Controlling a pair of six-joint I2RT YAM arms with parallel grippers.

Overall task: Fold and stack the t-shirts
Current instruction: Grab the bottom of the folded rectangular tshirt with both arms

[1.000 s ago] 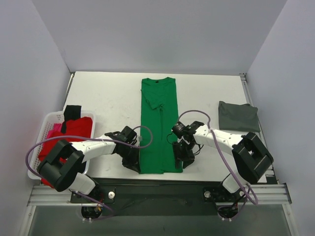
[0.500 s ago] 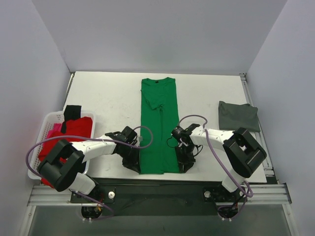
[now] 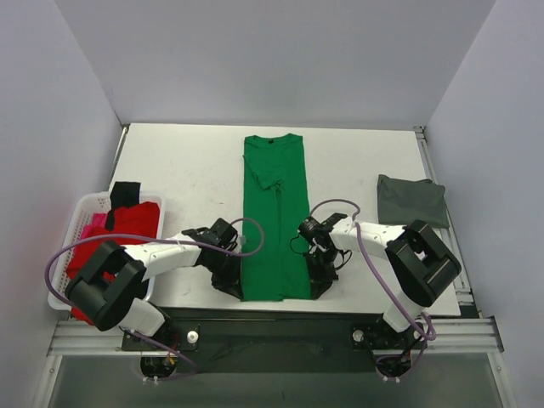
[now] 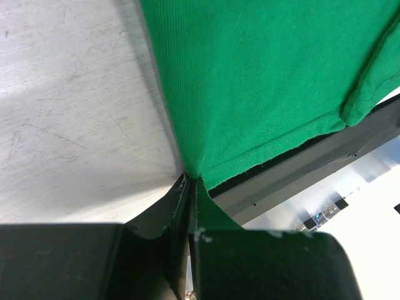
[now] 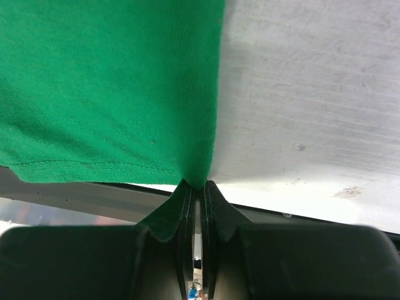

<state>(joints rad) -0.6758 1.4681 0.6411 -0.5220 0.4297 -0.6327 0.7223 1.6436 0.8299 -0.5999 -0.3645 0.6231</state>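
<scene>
A bright green t-shirt (image 3: 274,208) lies in a long narrow strip down the middle of the table, collar at the far end. My left gripper (image 3: 231,285) is shut on its near left hem corner (image 4: 194,172). My right gripper (image 3: 320,285) is shut on the near right hem corner (image 5: 200,178). In both wrist views the green cloth runs into the closed jaws. A folded dark grey t-shirt (image 3: 411,201) rests at the right side. Red (image 3: 127,225), pink (image 3: 92,224) and black (image 3: 126,194) t-shirts sit in the basket on the left.
The white lattice basket (image 3: 70,229) stands at the table's left edge. The table's near edge (image 3: 357,310) runs just below both grippers. Purple cables loop over each arm.
My right gripper moved down to the near right hem corner and closed on it. The left gripper kept its hold and did not move.
</scene>
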